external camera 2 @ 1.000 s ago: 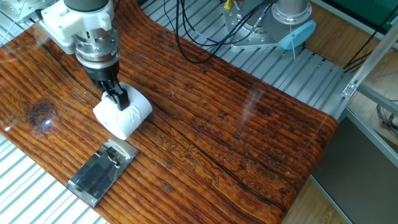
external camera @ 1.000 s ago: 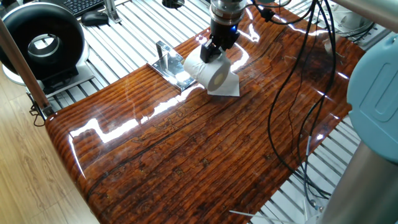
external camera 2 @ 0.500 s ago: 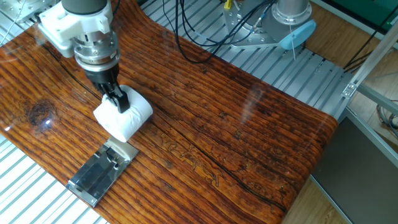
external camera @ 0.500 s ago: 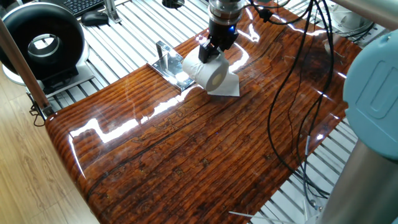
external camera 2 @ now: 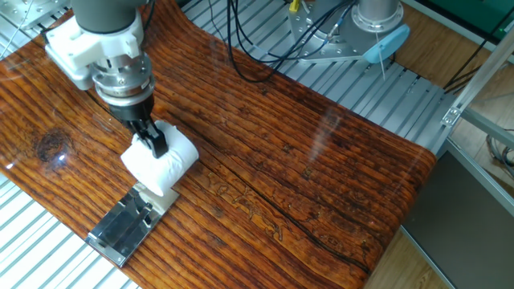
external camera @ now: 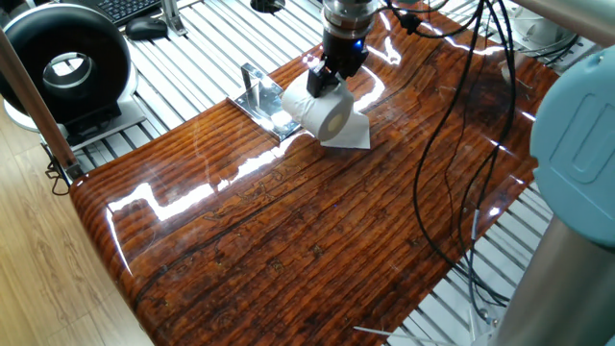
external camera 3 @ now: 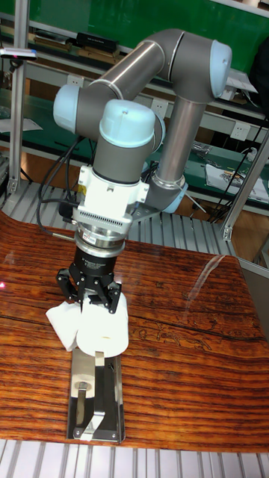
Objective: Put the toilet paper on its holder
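Observation:
The toilet paper (external camera: 327, 115) (external camera 2: 165, 160) (external camera 3: 101, 325) is a white roll with a loose sheet trailing beside it. My gripper (external camera: 324, 79) (external camera 2: 152, 142) (external camera 3: 88, 296) is shut on the roll and holds it just above the wooden table. The holder (external camera: 261, 99) (external camera 2: 124, 226) (external camera 3: 93, 399), a chrome base plate with a short upright bar, stands right beside the roll at the table's edge. In the tall fixed view the roll hangs over the far end of the holder's plate. Whether the roll touches the bar cannot be told.
A large black ring-shaped device (external camera: 65, 67) stands off the table at the far left. Black cables (external camera: 461, 125) hang across the table's right side. A blue-grey joint of the arm shows at the right. A metal slatted frame (external camera 2: 32, 233) surrounds the table.
The gripper has carried the roll a little closer to the holder; in the other fixed view the roll now overlaps the plate's near end.

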You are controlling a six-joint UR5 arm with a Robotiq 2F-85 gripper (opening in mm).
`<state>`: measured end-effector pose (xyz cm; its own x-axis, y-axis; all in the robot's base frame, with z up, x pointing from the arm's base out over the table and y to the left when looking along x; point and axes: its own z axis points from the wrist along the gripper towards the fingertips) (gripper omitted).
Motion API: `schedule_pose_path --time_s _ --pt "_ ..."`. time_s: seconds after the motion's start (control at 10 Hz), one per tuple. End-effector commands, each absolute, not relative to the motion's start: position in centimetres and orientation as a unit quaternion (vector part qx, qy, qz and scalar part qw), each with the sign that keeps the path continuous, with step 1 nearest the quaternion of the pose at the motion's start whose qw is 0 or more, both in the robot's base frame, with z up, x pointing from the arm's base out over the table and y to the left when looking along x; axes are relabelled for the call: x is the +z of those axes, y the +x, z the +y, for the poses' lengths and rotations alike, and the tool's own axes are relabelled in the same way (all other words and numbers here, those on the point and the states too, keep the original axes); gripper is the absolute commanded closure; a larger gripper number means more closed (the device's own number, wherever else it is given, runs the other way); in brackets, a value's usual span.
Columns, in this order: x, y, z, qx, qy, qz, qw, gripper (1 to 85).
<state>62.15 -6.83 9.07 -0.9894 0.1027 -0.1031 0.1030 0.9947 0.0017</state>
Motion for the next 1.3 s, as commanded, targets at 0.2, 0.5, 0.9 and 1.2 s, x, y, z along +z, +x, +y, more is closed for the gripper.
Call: schedule_pose_path --time_s 0.2,0.5,0.9,1.2 --pt "8.3 63.5 -6.5 0.006 0.048 0.997 0.056 84.7" --pt "8.7 62.6 -7.2 -0.002 0.049 0.997 0.055 84.7" --pt "8.7 62.2 -7.8 -0.003 0.049 0.997 0.056 84.7" --pt "8.4 62.7 -7.6 0.0 0.047 0.997 0.058 84.7"
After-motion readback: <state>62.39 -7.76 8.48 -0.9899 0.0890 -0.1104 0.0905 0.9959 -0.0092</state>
